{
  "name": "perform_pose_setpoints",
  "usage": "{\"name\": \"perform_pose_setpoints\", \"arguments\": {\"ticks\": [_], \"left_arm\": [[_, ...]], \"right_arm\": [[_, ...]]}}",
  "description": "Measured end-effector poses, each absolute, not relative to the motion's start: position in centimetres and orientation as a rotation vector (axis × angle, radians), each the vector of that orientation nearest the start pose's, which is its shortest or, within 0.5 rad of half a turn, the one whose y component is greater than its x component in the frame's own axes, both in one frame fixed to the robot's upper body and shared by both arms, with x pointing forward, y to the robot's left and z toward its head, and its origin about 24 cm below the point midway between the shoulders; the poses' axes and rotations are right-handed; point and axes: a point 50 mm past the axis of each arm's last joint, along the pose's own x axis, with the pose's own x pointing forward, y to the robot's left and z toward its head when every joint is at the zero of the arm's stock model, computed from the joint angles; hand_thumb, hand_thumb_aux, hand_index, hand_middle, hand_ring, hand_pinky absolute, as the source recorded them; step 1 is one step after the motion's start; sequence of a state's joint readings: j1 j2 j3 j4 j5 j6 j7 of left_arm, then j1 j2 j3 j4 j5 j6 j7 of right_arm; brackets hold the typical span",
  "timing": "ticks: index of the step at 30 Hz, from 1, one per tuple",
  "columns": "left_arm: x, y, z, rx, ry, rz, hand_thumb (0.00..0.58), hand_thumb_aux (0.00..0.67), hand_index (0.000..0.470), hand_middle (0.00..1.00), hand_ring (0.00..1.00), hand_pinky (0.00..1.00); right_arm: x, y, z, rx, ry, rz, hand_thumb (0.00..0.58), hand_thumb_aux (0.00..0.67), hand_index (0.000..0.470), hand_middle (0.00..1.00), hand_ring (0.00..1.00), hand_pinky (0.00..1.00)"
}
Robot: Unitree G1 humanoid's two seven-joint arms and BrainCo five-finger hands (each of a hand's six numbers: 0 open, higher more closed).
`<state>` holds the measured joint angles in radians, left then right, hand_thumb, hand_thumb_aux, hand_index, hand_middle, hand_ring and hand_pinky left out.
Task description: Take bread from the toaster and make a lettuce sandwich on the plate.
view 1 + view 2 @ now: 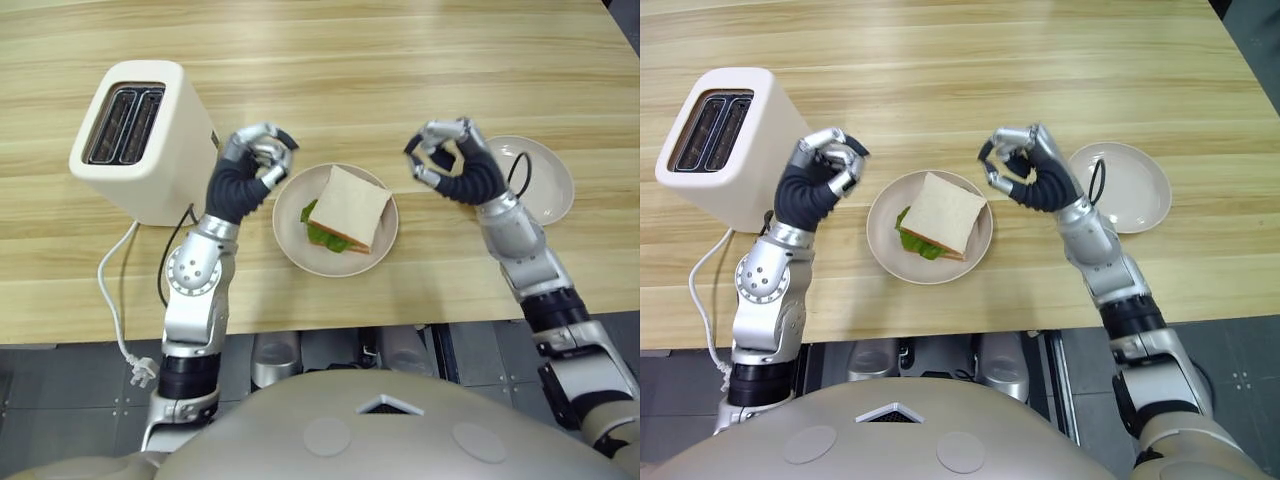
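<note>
On a pale wooden tabletop (400, 60), a white power cord (110, 290) trails off the near edge at the left. Just beyond, at centre, a round plate (300, 255) holds the sandwich (350, 205): square white bread on top, green lettuce (318, 232) poking out at its left edge. The left hand (255, 160) hovers just left of the plate and the right hand (450, 160) just right of it, both with fingers curled closed and holding nothing. Behind the right hand sits a second plate (545, 190), bare. Farther left stands the cream toaster (150, 160); its slots look empty. The sandwich is probably light, soft and easily squashed, with loose layers, so it is best held gently by opposite crust edges.
</note>
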<state>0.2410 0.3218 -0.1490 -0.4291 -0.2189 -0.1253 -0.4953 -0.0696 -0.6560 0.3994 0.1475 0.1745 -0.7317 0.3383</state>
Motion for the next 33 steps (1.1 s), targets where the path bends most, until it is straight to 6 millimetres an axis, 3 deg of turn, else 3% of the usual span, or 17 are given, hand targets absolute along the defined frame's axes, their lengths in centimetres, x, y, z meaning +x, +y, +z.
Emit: {"name": "perform_pose_setpoints", "arguments": {"ticks": [2, 4, 11, 15, 19, 24, 27, 33], "left_arm": [[16.7, 13.9, 7.7, 0.156, -0.127, -0.884, 0.58, 0.67, 0.46, 1.0, 1.0, 1.0], [15.4, 14.3, 6.2, 0.233, -0.026, -0.978, 0.58, 0.67, 0.46, 1.0, 1.0, 1.0], [14.5, 13.5, 1.2, 0.651, 0.122, -1.116, 0.58, 0.67, 0.46, 1.0, 1.0, 1.0], [14.7, 12.3, -0.4, 0.809, 0.103, -1.153, 0.58, 0.67, 0.46, 1.0, 1.0, 1.0], [18.2, 12.0, -0.7, 1.034, 0.016, -1.005, 0.58, 0.67, 0.46, 1.0, 1.0, 1.0], [21.1, 10.9, -1.1, 1.136, -0.065, -0.895, 0.58, 0.67, 0.46, 1.0, 1.0, 1.0], [24.3, 10.7, -1.1, 1.151, -0.107, -0.777, 0.58, 0.67, 0.46, 1.0, 1.0, 1.0], [31.3, 12.5, -0.1, 1.173, -0.116, -0.555, 0.58, 0.67, 0.46, 1.0, 1.0, 1.0]], "right_arm": [[19.8, -17.0, 4.8, -0.444, -0.213, 1.051, 0.58, 0.67, 0.46, 1.0, 1.0, 1.0], [18.4, -17.5, 3.6, -0.46, -0.076, 1.192, 0.58, 0.67, 0.46, 1.0, 1.0, 1.0], [18.4, -16.5, 2.1, -0.713, -0.009, 1.259, 0.58, 0.67, 0.46, 1.0, 1.0, 1.0], [18.7, -15.6, 1.2, -0.845, -0.032, 1.237, 0.58, 0.67, 0.46, 1.0, 1.0, 1.0], [21.2, -15.2, 0.9, -1.085, -0.119, 1.118, 0.58, 0.67, 0.46, 1.0, 1.0, 1.0], [23.3, -15.1, 0.1, -1.236, -0.169, 1.025, 0.58, 0.67, 0.46, 1.0, 1.0, 1.0], [25.3, -14.4, -0.1, -1.282, -0.219, 0.96, 0.58, 0.67, 0.46, 1.0, 1.0, 1.0], [31.4, -13.0, 0.1, -1.384, -0.254, 0.783, 0.579, 0.649, 0.446, 1.0, 1.0, 1.0]]}}
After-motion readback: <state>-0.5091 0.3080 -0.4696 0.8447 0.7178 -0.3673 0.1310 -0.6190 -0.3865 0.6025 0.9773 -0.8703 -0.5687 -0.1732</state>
